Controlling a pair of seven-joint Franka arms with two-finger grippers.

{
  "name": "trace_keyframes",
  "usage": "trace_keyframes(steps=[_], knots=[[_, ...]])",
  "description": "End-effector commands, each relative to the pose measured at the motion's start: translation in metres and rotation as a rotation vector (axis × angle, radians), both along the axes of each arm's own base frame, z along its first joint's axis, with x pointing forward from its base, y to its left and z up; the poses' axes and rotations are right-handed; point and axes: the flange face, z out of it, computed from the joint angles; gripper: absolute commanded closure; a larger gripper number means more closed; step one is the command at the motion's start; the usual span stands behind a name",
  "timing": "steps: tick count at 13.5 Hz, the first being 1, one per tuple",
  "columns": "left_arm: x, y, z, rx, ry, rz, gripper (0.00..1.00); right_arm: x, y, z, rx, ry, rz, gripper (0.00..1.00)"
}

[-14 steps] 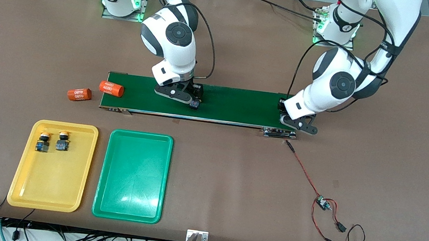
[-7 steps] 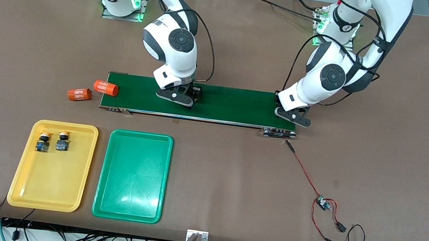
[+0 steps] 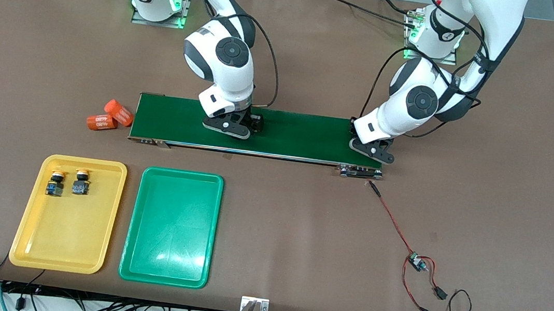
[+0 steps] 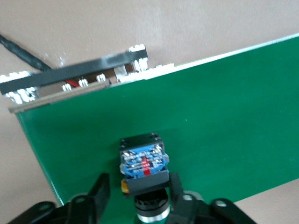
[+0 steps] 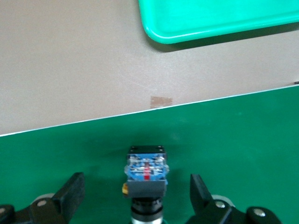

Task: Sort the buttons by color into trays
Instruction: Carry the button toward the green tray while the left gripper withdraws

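Two yellow buttons (image 3: 67, 183) in yellow tray (image 3: 108, 219); green tray (image 3: 168, 263) beside it. Two more buttons on belt (image 3: 305, 135): one (image 4: 143, 165) between parted fingers of left gripper (image 4: 140, 193), one (image 5: 145, 171) between spread, untouching fingers of right gripper (image 5: 138, 193).

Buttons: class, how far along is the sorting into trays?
Done: two yellow-capped buttons lie in the yellow tray. In hand: on the conveyor belt, the open right end effector straddles one button and the open left end effector another. Left: both must reach a tray; the green tray holds none.
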Motion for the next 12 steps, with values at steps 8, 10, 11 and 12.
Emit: trace_keyframes(steps=[8,10,11,12], knots=[[0.071,0.076,0.141,0.021,-0.07,0.132,0.0,0.016,-0.015,-0.024,-0.026,-0.005,0.002,0.52],[0.094,0.125,0.189,0.046,-0.01,0.198,0.0,0.017,-0.017,-0.025,-0.025,-0.004,-0.009,0.83],[0.102,0.15,0.207,0.052,-0.002,0.227,0.0,0.019,-0.021,-0.025,-0.028,-0.004,-0.02,0.88],[0.106,0.172,0.218,0.058,0.0,0.263,0.0,0.021,-0.022,-0.024,-0.027,-0.005,-0.021,0.88]])
